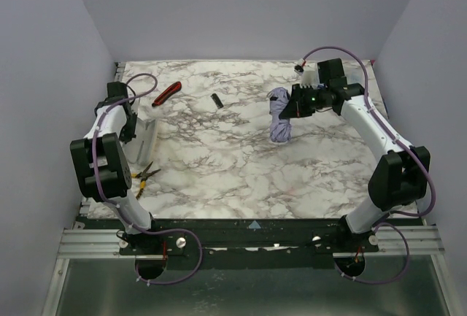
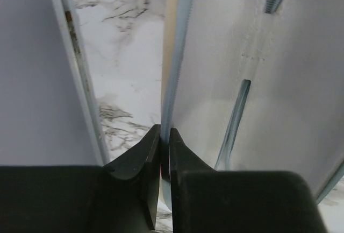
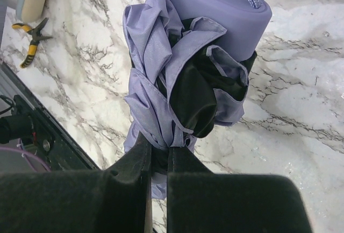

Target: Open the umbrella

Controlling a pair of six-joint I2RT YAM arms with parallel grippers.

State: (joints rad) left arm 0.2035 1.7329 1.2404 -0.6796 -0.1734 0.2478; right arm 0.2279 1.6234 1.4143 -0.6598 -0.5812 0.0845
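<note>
The umbrella [image 1: 280,120] is held folded above the marble table at the right rear, a bundle of lavender fabric with black lining showing. In the right wrist view its fabric [image 3: 161,82] is bunched, and the lavender handle [image 3: 215,12] with a wrist strap points away from the camera. My right gripper [image 3: 159,149] is shut on the gathered fabric at the bundle's near end; from above it [image 1: 290,108] is at the umbrella's right side. My left gripper [image 2: 165,132] is far from the umbrella at the table's left edge [image 1: 133,132], shut on the thin pale blue edge of a flat whitish object [image 2: 258,93].
A red-handled cutter [image 1: 166,93] and a small black object [image 1: 216,100] lie at the left rear. Yellow-handled pliers [image 1: 144,176] lie at the front left, also in the right wrist view [image 3: 32,39]. The whitish flat object [image 1: 149,139] lies by the left arm. Walls enclose three sides.
</note>
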